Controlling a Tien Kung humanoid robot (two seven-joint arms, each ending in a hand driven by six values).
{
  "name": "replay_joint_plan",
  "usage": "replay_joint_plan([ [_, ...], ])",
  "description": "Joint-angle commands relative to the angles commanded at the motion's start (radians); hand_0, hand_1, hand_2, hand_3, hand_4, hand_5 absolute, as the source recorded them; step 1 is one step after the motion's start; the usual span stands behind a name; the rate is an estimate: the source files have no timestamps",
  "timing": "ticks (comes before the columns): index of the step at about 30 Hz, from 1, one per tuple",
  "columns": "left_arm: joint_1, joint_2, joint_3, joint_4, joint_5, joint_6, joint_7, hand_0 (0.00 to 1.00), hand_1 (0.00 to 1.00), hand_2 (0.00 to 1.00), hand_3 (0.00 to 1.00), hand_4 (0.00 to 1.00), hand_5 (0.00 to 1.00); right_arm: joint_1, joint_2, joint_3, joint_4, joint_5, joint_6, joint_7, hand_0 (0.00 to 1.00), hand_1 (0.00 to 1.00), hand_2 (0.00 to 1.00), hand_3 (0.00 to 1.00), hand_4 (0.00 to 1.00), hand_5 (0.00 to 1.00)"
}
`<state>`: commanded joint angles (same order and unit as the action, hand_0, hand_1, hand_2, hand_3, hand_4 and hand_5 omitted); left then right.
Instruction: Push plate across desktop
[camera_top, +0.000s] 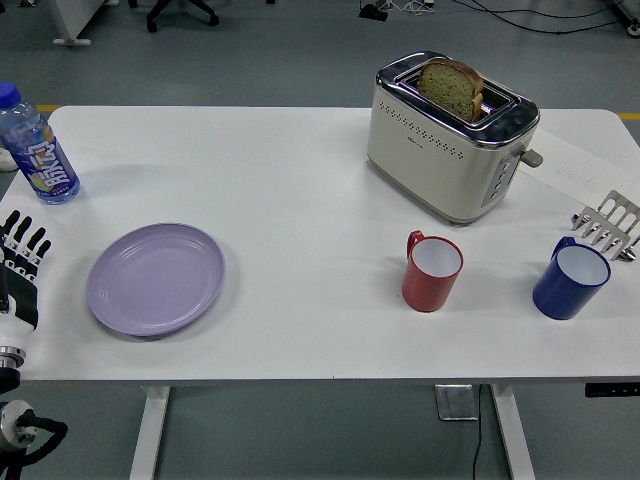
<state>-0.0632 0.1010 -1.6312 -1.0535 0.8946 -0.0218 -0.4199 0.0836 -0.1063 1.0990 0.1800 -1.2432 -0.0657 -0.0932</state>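
One hand showed, the left, cut off at the frame's left edge, fingers straight and released, just left of the plate. Plate was lilac, round, glossy, near the bench's front-left edge; bare white bench lay between it and the red mug.

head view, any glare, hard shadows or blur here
In the head view, lighting is even and shadows are soft; the toaster shows bright reflections on its chrome top; the plate and left robot hand are sharp, with no noticeable blur.
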Motion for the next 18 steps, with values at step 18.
replay_joint_plan([
  [18, 0.026, -0.026, 0.089, 0.003, -0.013, 0.003, -0.026, 0.905, 0.923, 0.961, 0.925, 0.509, 0.998, 0.001, -0.003, -0.002, 0.0, 0.001, 0.002, 0.003, 0.603, 0.546, 0.653, 0.612, 0.148, 0.343],
])
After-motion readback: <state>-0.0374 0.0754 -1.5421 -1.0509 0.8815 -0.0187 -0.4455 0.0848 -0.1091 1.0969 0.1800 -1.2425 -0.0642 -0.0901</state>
